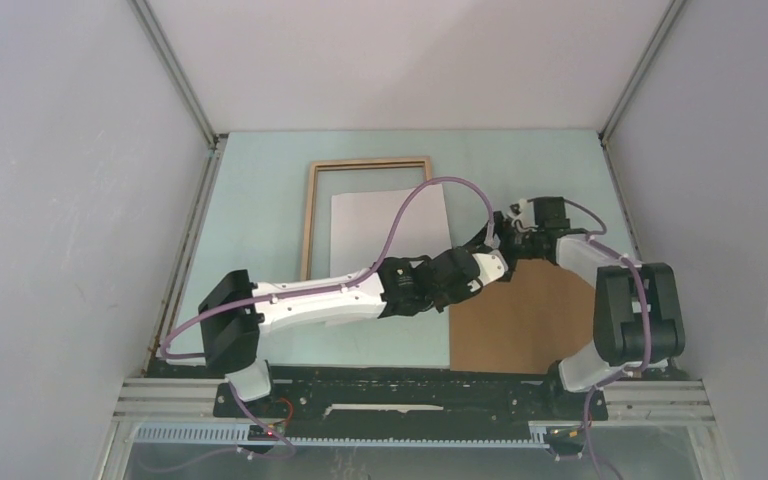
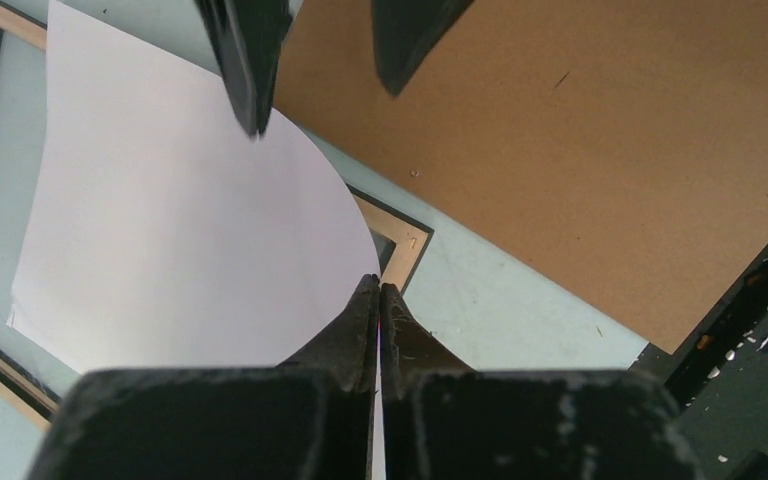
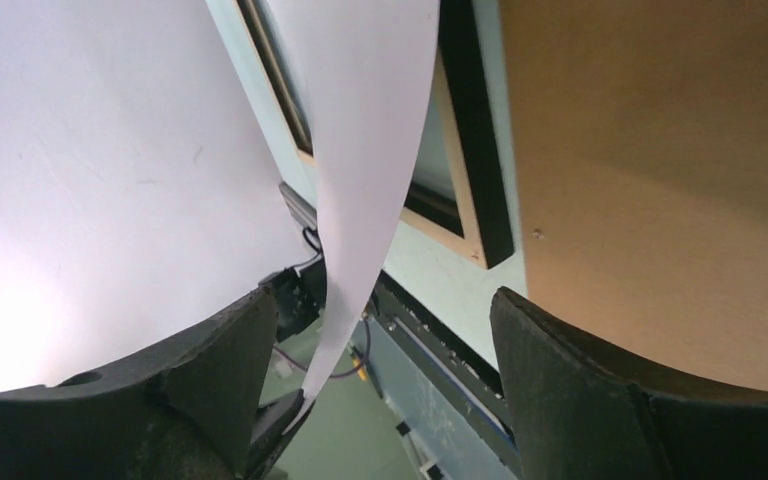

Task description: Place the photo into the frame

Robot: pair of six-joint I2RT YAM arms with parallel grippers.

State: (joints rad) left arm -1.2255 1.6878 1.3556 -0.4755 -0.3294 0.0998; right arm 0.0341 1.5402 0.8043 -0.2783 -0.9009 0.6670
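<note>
Photo (image 1: 385, 232) lies w/ its blank white side up, over the right part of the frame (image 1: 370, 162), toward the back of the pale green table (image 1: 260, 220). The printed side isn't visible from any view. The sheet's near right edge is lifted and curls upward, while the rest rests on the pane inside the light wood rim. The frame lies flat, back side up.

L gripper (image 2: 379, 295) is clenched tight, fingers pressed together on the raised edge of the sheet (image 2: 180, 230), just above the frame's near right corner (image 2: 405, 240). From overhead, the L arm (image 1: 320, 298) reaches diagonally across the table from its base at bottom left, w/ its gripper (image 1: 500, 265) near the middle.

R gripper (image 3: 380, 300) is spread wide and grasps nothing. The curled strip of the sheet (image 3: 370, 150) hangs between its two fingers, closer to the left one in its own view. Can't tell if it touches that finger. The L wrist view shows the same two dark fingers (image 2: 250, 60) pointing down above the sheet's far edge. R arm (image 1: 630, 310) stands folded at the right side.

Brown backing board (image 1: 520, 320) lies flat on the table, near right, beside the frame's corner (image 3: 475, 200), partly under both grippers.
</note>
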